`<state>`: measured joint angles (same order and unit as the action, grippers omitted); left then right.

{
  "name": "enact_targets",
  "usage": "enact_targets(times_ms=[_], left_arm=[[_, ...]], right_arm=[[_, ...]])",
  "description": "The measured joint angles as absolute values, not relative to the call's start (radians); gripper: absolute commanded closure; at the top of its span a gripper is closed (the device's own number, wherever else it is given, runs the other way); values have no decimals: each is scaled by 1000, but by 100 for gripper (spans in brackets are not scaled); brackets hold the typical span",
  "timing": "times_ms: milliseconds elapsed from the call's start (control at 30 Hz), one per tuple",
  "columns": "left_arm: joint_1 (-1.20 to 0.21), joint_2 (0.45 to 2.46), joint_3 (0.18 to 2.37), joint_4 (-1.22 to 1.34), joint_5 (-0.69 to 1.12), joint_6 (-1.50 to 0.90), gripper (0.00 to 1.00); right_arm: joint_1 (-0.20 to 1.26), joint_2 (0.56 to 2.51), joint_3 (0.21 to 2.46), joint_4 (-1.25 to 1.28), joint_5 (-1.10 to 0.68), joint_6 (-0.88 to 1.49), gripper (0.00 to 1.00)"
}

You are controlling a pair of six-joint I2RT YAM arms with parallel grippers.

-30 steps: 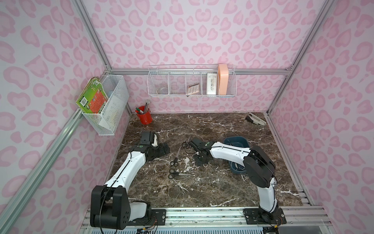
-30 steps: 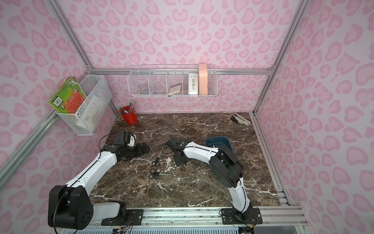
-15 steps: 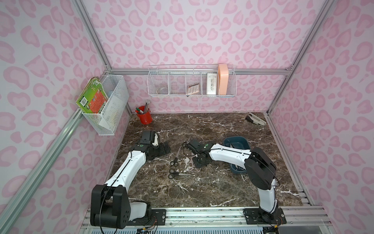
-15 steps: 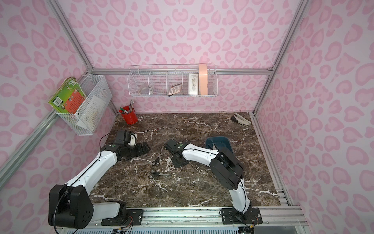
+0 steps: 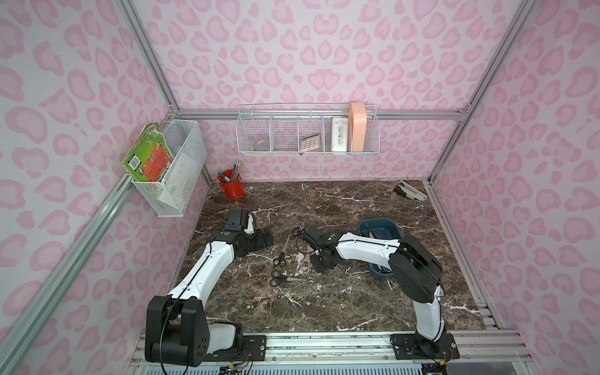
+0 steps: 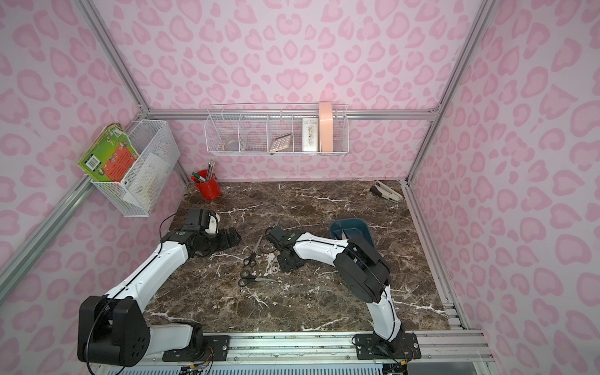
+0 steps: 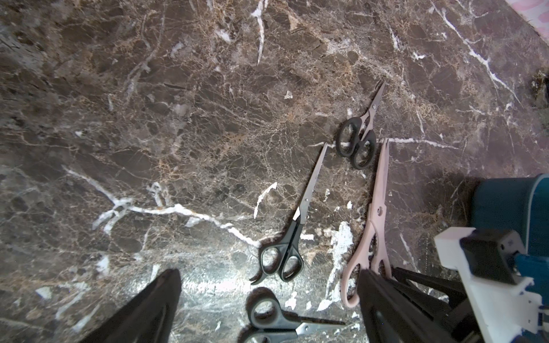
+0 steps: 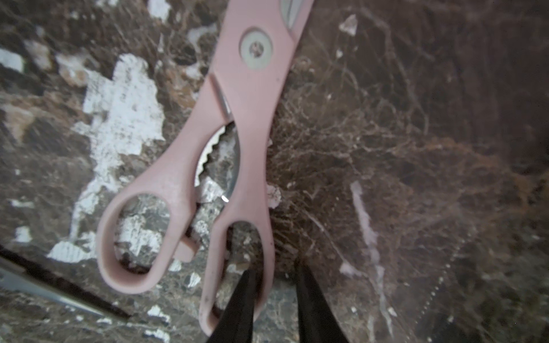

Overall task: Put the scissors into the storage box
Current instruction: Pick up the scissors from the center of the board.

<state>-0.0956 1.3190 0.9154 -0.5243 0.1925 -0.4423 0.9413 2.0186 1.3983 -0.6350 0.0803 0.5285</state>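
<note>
Brown marble bench (image 5: pixel 324 302) with two arms, shown in both top views and from each wrist. The right hand (image 8: pixel 274 268) is lowered over the handle of the pink scissors (image 8: pixel 249 98), which lie flat on the bench near its centre. Its fingers (image 8: pixel 312 297) stand a narrow gap apart and straddle the outer rim of one handle loop. One finger is inside the loop, close against the rim. The other is outside it, with a strip of bench showing between finger and rim, so the scissors are not clamped.

The left hand (image 5: pixel 261 241) is held low over the left part of the bench, its fingers (image 7: pixel 142 311) spread wide with nothing held. Three black-handled scissors (image 5: pixel 281 256) rest on the bench between the two hands: a long-bladed pair (image 7: pixel 291 240) just beside the pink pair, a short pair (image 7: pixel 356 142) near the pink blade tips, and a third pair (image 7: pixel 273 314) nearest the front edge of the bench.

The storage box (image 5: pixel 367 225), a dark teal tray, sits on the right half of the bench, apart from all four pairs. The right arm (image 5: pixel 367 251) crosses above it and hides its middle. Dark shapes lie in the box, too small to identify.
</note>
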Motion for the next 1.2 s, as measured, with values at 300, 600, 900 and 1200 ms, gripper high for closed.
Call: enact_targets(times_ms=[300, 600, 900, 1200], left_arm=[[-96, 1307, 909, -525, 187, -442, 2], [-96, 1305, 906, -525, 181, -442, 2], [-97, 1304, 904, -524, 183, -442, 2], [-116, 1322, 905, -524, 197, -443, 2]], right_arm=[[942, 2057, 1413, -610, 104, 542, 97], [934, 2038, 1413, -599, 96, 553, 100], [907, 1906, 1444, -663, 106, 508, 100], [817, 1707, 1304, -707, 136, 466, 100]])
